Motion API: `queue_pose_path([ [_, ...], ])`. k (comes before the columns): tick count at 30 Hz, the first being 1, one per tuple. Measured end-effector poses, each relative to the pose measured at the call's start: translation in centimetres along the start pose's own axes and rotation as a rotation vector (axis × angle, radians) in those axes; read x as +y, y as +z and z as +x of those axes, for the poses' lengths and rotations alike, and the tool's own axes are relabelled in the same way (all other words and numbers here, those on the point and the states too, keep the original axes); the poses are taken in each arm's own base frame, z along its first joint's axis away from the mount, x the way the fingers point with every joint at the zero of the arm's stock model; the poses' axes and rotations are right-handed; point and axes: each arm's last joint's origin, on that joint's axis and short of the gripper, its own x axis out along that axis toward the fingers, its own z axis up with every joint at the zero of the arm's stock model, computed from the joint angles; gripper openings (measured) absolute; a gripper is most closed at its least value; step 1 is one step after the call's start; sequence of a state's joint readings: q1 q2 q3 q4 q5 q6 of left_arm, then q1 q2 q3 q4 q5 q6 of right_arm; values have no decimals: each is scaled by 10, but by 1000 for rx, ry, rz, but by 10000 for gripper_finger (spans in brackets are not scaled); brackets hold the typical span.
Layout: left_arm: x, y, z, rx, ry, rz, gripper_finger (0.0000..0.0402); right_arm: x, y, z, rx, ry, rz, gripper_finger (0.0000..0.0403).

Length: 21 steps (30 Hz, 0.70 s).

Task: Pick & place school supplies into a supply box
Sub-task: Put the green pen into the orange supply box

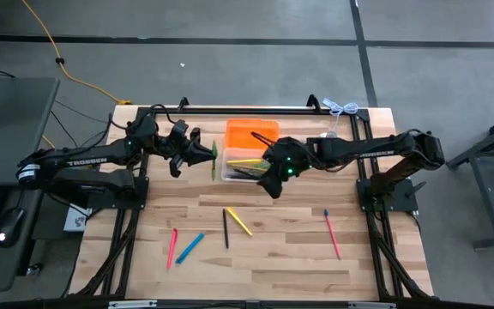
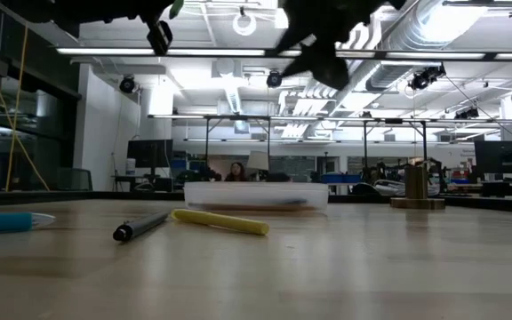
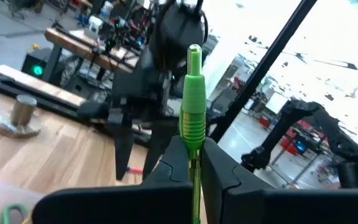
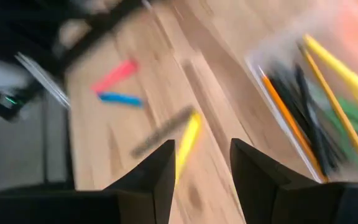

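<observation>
My left gripper (image 1: 202,154) hangs above the table just left of the supply box (image 1: 245,163), shut on a green pen (image 1: 214,160). The clear box stands near the table's far side and holds several supplies: a yellow pencil, an orange one, dark pens and green pieces (image 4: 328,106). My right gripper (image 1: 273,184) hovers over the box's near edge, open and empty (image 4: 202,149). A yellow marker (image 1: 240,221), a black pen (image 1: 225,228), a pink marker (image 1: 171,247), a blue marker (image 1: 191,246) and a red pencil (image 1: 331,233) lie flat on the wood. My left gripper pinches the green pen between its two fingers (image 3: 166,168), just below the ribbed section (image 3: 193,124). It comes level from the table's left and the fingers lie across the pen. The pen is lifted clear, with its capped end (image 3: 194,56) standing out past the fingertips.
A bright orange rectangular piece (image 1: 251,133) lies right behind the box. A metal cylinder on a round base stands on the table's far right part. The loose supplies lie in the near half, with bare wood between them and the box. A person sits in the room beyond (image 2: 236,171).
</observation>
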<state>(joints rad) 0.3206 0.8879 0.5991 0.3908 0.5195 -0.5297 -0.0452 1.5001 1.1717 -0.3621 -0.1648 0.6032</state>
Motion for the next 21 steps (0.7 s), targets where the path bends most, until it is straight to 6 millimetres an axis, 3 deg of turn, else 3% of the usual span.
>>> queue_pose_path([
  [12, 1, 1, 0, -21, 33, 3, 37, -17, -32, -14, 304, -235, 30, 129],
  [21, 2, 1, -1, -42, 79, 21, 33, -12, -49, -18, 363, -395, -80, 129],
])
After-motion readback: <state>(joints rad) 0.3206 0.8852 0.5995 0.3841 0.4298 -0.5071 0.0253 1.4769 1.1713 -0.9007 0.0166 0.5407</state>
